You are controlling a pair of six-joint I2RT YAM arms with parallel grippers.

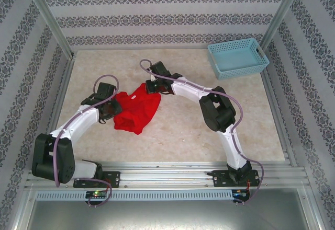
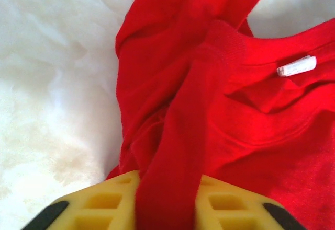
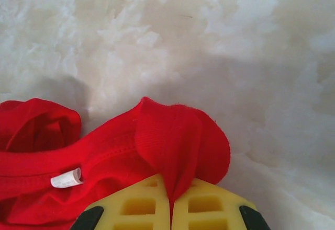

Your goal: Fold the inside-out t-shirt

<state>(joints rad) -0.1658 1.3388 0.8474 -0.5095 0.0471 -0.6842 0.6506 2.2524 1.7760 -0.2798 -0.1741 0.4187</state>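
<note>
Marbled tabletop (image 1: 178,136) carries the crumpled red t-shirt (image 1: 137,110) left of centre. Nearer, the left gripper (image 2: 167,201) pinches a bunched strip of it. Farther, the right gripper (image 3: 171,204) clamps a fold of its far edge. Drawing both evenly apart should spread it flat.

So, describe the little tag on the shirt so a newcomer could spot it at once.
On the pale marbled table, left of centre, lies a crumpled red t-shirt. Beside its neckline seam sits a small white tag, the only non-red mark on the cloth.
</note>
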